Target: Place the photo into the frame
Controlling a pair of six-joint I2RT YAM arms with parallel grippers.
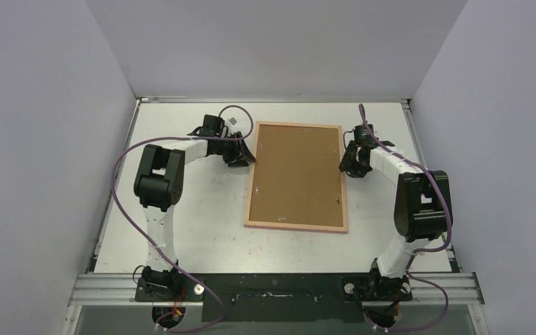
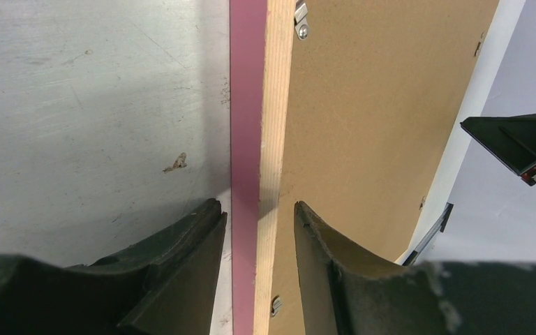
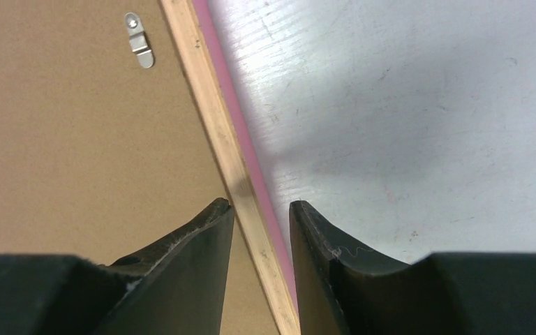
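1. Top external view showed one thin rectangular picture frame [image 1: 296, 227], pale peach-wood back upward and pink along its sides, lying flat in the middle of the white table [image 1: 195, 230]. One plain brown backing board [image 1: 296, 174] sat inside it.
2. The sea-and-mountain photo appeared in no view, and whether it lay under the board could not be told.
3. The left gripper [image 2: 259, 213] sat astride the frame's left rail in its far half, jaws about half closed, one finger on the table side and one over the board. Thin slivers showed beside the rail, so a firm clamp could not be confirmed.
4. The right gripper [image 3: 259, 206] straddled the right rail opposite, jaws narrowed likewise around the wood and pink edge. Whether they pinched it could not be told either.
5. As a judgement, the frame looked light and stiff, though any glazing on its hidden front would be fragile. The slim rails offered little purchase. Taking two opposite rails, as here, seemed the soundest hold, since a one-sided lift might twist it or let it slip.
6. The count was one frame, one board and two grippers. Small silver turn-clips [image 2: 301, 19] numbered two along the near rail in the left wrist view and one in the right wrist view.
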